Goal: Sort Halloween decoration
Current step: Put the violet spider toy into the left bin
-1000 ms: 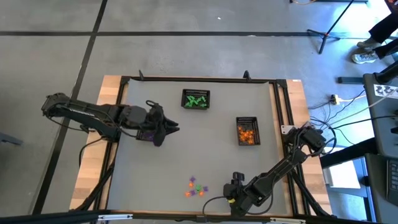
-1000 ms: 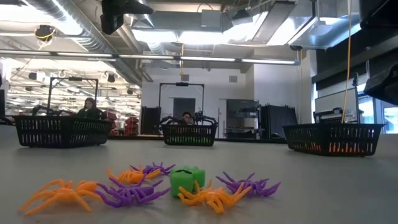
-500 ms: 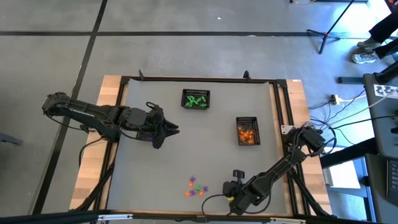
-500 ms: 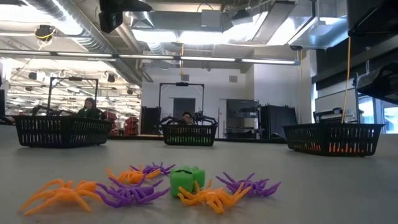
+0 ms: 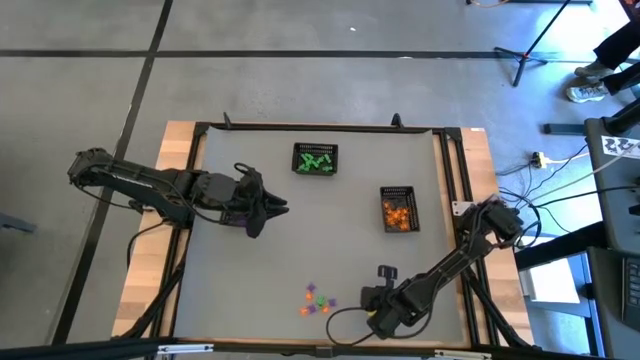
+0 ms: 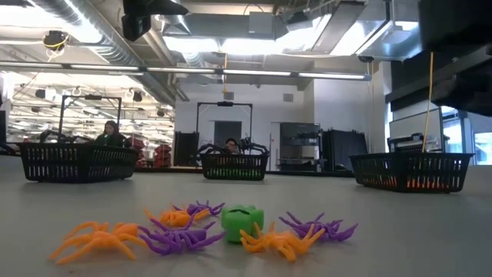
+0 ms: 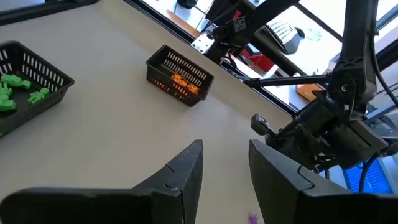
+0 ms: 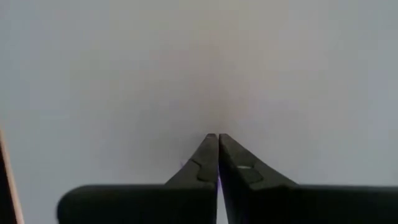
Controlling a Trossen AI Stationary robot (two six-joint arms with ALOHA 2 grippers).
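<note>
- Near the table's (image 5: 260, 260) front edge sits a small pile of Halloween decoration (image 5: 316, 300): purple, orange and green bits.
- The right gripper (image 8: 217, 140) is just beside the pile, pinched tight on nothing.
- The left gripper (image 7: 225, 165) hangs well apart from the pile, fingers partly apart, empty.
- Farther back stand the green basket (image 5: 315, 160) and the orange basket (image 5: 398, 211).

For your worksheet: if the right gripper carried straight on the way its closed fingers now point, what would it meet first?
Probably just the bare table: the right gripper, shut and empty, aims steeply down at it. The trinket pile lies off to its side.

Trinkets (image 5: 316, 300) lie near the table's (image 5: 300, 230) front edge, baskets (image 5: 314, 160) behind.
</note>
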